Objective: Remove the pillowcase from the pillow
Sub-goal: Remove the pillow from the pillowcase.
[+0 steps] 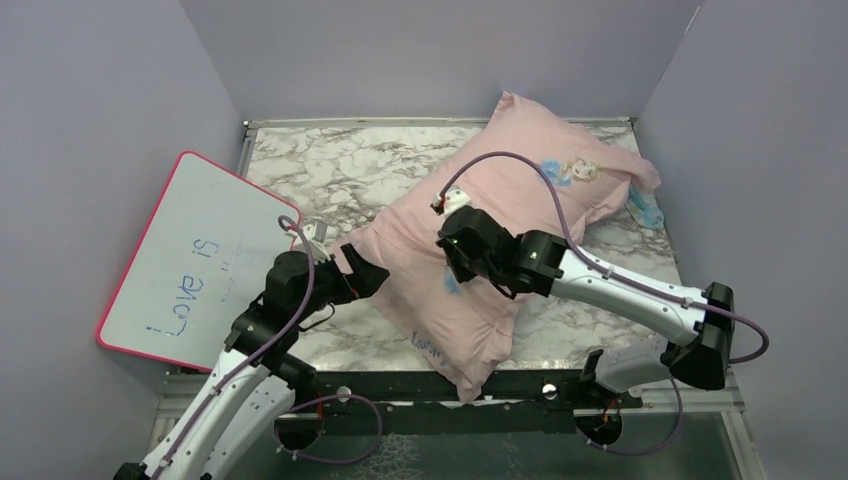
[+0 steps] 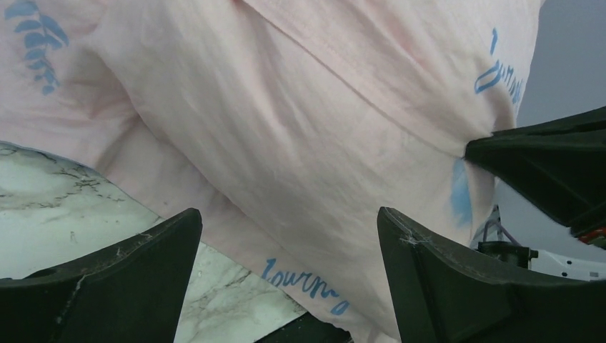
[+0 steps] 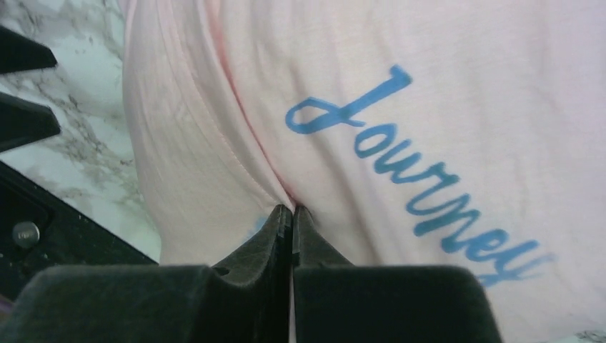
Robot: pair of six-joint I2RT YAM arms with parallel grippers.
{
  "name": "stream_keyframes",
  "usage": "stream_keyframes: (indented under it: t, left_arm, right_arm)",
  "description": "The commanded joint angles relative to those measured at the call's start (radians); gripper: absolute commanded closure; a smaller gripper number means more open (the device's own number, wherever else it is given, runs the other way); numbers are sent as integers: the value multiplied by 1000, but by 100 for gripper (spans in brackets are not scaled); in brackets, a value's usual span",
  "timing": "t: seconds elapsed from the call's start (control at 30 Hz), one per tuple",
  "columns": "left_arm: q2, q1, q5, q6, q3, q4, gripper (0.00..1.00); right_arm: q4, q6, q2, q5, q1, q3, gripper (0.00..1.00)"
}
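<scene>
Marble bench, grey walls. Pillowcase, pink side up with pillow inside, lies diagonally from far right corner to near edge. Right claw pinched shut on a fabric fold, likely to pull. Left claw spread apart at the near-left side, holding nothing.

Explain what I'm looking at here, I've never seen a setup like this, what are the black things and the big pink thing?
These are two robot arms at a marble table. One picture looks down from above; the other two come from cameras on each wrist. A pillow in a pink pillowcase lies across the table, and a whiteboard leans at the left. The right hand is shut, pinching a fold of the pillowcase near the word "Journey". The left hand is open beside the pillow's edge, holding nothing.
</scene>
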Motion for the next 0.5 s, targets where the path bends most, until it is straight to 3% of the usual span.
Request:
stream_keyframes:
  t: [0.0, 0.17, 0.47]
  left_arm:
    - [78, -5, 104, 26, 36, 96, 6]
    - [186, -5, 147, 46, 109, 152, 7]
    - [347, -19, 201, 80, 227, 188, 8]
  right_arm:
    - [63, -18, -126, 248, -6, 16, 96]
    - [97, 10, -179, 338, -42, -31, 99]
    - [108, 77, -95, 135, -182, -142, 99]
